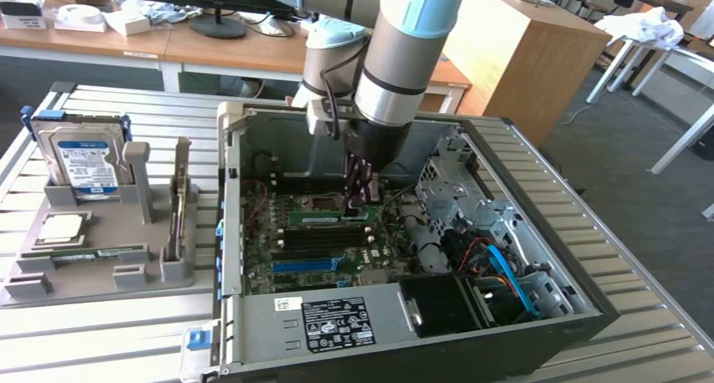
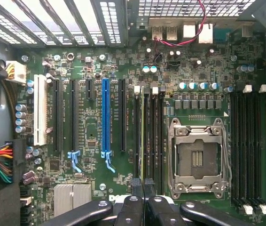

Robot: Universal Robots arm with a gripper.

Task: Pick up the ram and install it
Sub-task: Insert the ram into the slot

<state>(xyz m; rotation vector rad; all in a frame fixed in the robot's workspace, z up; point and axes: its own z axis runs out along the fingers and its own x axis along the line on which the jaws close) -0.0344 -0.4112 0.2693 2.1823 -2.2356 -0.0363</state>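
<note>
Wrist view: gripper (image 2: 144, 184) fingers pressed together, tips holding one end of the ram (image 2: 142, 136). The ram is seen edge-on, held above the black memory slots (image 2: 157, 136) beside the empty CPU socket (image 2: 199, 160).

Exterior view: arm reaches down into the open computer case (image 1: 536, 191). Gripper (image 1: 359, 201) meets the end of the ram (image 1: 318, 218) on the exterior view's right. The green stick with its white label is held above the slot bank on the motherboard (image 1: 301, 257). Well apart, on the exterior view's left, a grey parts holder (image 1: 67, 278) carries a hard drive (image 1: 80, 161) and a processor chip (image 1: 62, 227).

Seating: not yet in a slot. Cannot read whether the white slot latches (image 2: 136, 88) have closed.

Risks from here:
- Contact sits at one end of the stick, so a push there could rock it and leave the other end proud of the slot.
- The top edge is thin. Closed tips could slide off sideways into the neighbouring slot or towards the open socket, whose contacts are exposed.
- If the notch is off the slot key, downward force would flex the motherboard or crack the stick.
- If the tips still clamp the edge once the stick is seated, lifting away could drag the ram out with them.
</note>
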